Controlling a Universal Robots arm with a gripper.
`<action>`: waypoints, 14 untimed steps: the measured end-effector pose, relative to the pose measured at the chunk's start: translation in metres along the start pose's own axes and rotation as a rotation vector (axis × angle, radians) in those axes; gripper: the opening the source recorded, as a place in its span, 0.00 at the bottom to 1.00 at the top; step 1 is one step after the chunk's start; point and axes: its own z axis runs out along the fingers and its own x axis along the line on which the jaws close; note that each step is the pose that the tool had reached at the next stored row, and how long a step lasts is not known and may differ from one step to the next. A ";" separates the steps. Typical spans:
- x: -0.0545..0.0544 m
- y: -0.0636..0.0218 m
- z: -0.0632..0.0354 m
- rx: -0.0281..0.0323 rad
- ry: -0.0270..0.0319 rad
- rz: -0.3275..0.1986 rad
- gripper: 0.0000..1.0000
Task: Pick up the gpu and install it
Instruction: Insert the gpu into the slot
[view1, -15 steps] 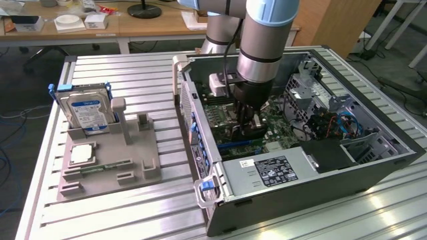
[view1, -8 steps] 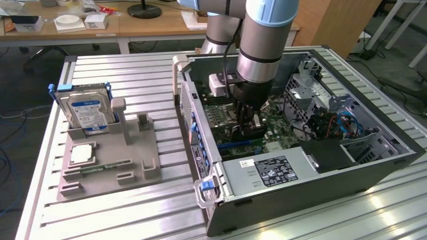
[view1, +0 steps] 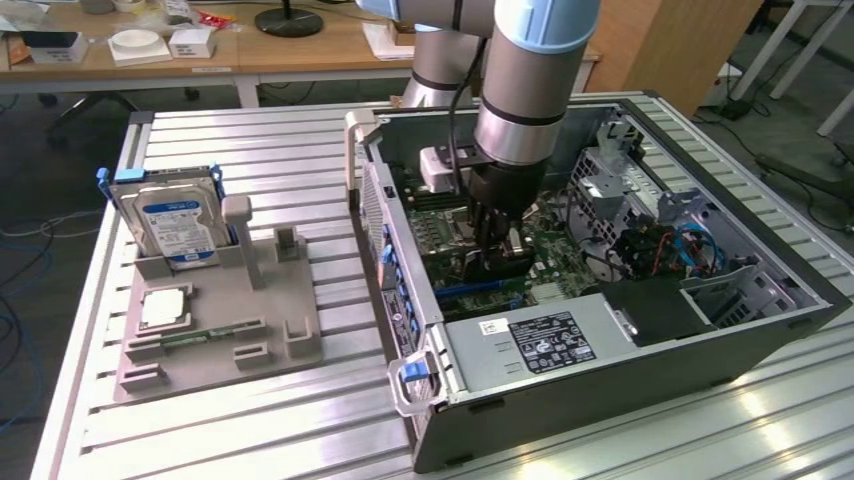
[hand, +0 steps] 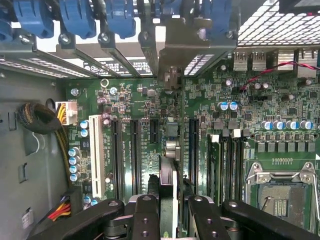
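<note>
My gripper reaches down inside the open computer case, over the green motherboard. It is shut on the gpu, a thin black card held upright just above the board. In the wrist view the gpu appears edge-on between the two black fingers. It runs along the expansion slots, and its pale metal end bracket sits at the case's rear slot openings. I cannot tell whether the card's edge sits in a slot.
A grey fixture on the exterior view's left holds a silver hard drive, a processor and a green memory stick. In the case are a power supply, cable bundles, blue latches and a processor socket.
</note>
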 end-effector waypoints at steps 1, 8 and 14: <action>0.000 0.0000 0.0000 0.0000 0.0000 0.000 0.27; 0.004 -0.0002 0.0002 -0.0001 -0.0016 -0.001 0.27; 0.003 -0.0002 0.0002 0.0007 -0.0021 -0.021 0.27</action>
